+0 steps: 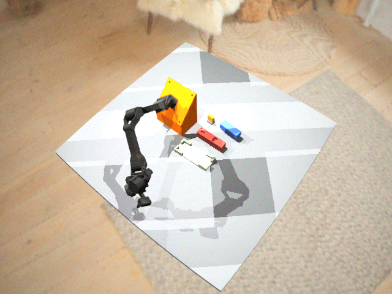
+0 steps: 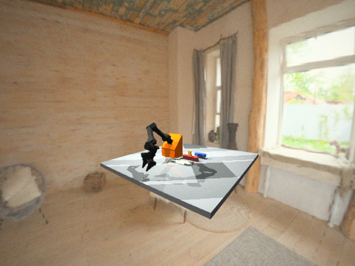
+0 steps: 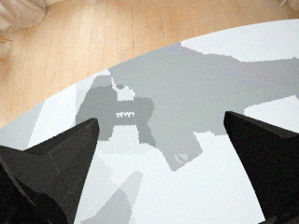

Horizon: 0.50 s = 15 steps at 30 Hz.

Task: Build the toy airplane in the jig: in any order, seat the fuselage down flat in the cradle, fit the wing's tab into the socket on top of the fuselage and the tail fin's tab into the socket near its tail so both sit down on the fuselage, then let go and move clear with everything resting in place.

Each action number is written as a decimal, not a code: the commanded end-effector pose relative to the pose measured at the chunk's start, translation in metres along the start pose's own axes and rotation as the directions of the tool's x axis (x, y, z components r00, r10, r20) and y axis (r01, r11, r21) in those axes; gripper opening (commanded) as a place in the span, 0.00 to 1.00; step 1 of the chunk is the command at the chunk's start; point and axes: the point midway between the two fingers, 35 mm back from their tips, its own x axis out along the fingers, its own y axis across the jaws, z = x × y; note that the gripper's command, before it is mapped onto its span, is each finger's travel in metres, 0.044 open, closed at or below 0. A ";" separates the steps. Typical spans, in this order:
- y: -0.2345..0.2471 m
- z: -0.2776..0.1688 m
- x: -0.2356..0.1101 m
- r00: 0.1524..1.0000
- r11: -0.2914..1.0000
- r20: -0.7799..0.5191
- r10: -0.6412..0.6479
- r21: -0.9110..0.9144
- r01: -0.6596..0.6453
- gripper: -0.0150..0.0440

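Two fingers spread nearly full wide — gripping nothing, hanging over the table.

Red fuselage, blue wing — yellow fin, cream jig.

No readable text, labels, brands or nos. in any view. Orange block, center of the top view, has only small dark dots at its face corners, no lettering. Other parts on desk too small/blurred to show marks.

matte black jointed arm, orange base.
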 end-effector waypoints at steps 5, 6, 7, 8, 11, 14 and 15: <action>-0.028 0.011 -0.028 0.932 0.268 -0.362 0.016 -0.896 -0.353 1.00; -0.030 0.011 -0.030 0.925 0.202 -0.381 0.012 -0.905 -0.375 1.00; -0.033 0.011 -0.033 0.917 0.136 -0.399 0.008 -0.908 -0.397 1.00; -0.035 0.010 -0.035 0.909 0.069 -0.418 0.004 -0.906 -0.417 1.00; -0.044 0.009 -0.044 0.881 -0.129 -0.472 -0.009 -0.873 -0.470 1.00; -0.050 0.008 -0.051 0.858 -0.307 -0.513 -0.021 -0.813 -0.494 1.00; -0.051 0.008 -0.051 0.856 -0.322 -0.517 -0.022 -0.807 -0.496 1.00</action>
